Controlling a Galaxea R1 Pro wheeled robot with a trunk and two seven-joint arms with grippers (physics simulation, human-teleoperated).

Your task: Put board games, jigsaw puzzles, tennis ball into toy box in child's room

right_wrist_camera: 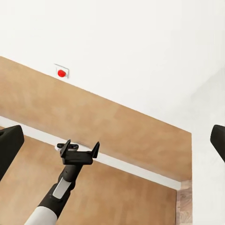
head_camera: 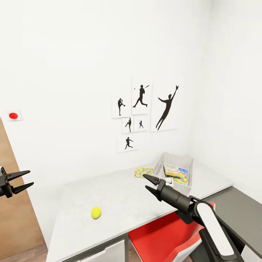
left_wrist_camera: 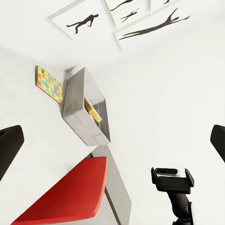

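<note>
tennis ball (head_camera: 96,212) lies on table (head_camera: 123,203), roughly between the two end effectors.

From the head we look forward and down over the table (head_camera: 120,203), with the right gripper (head_camera: 148,182) just short of the toy box (head_camera: 174,163). Our left wrist camera faces across it toward that box (left_wrist_camera: 79,110); our right wrist camera faces back at the left gripper (right_wrist_camera: 78,149) against the door (right_wrist_camera: 117,140).
</note>
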